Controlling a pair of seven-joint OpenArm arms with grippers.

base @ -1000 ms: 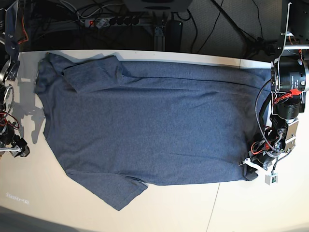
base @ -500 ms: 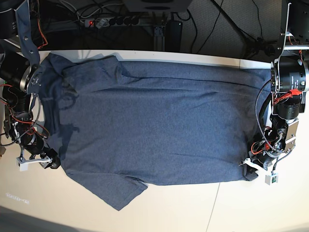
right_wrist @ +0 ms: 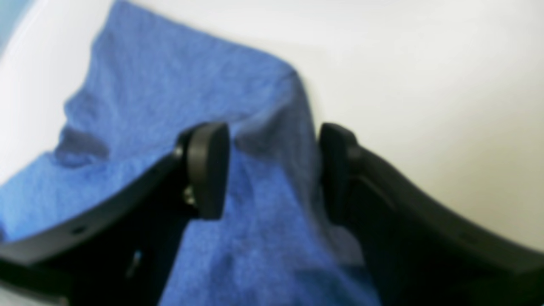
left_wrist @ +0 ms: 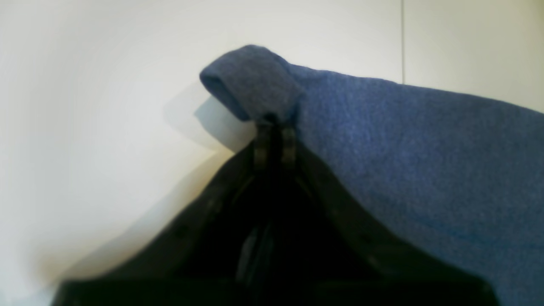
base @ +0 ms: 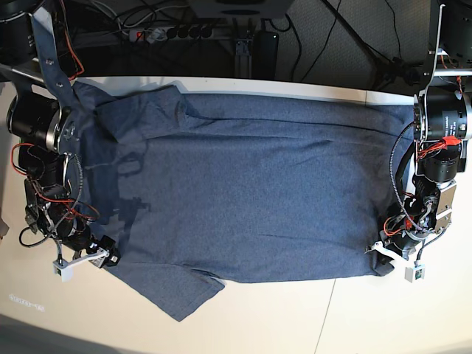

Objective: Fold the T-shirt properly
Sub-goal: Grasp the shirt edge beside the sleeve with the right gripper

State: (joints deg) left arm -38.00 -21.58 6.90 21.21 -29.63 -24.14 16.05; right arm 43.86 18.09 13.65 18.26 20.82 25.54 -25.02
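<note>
A pale cream worktop [base: 369, 317] fills the scene under even light. Behind its far edge lies darkness with tangled black cables [base: 346, 37] and 1 power strip [base: 173, 32].

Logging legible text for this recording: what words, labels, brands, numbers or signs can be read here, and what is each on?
None can be read.
T-shirt: plain blue-grey side faces up in the base view; no lettering shows in either wrist view.
Table: a faint small mark near its front left corner in the base view, too small and pale to read.
Power strip behind the table: no label can be made out.
</note>
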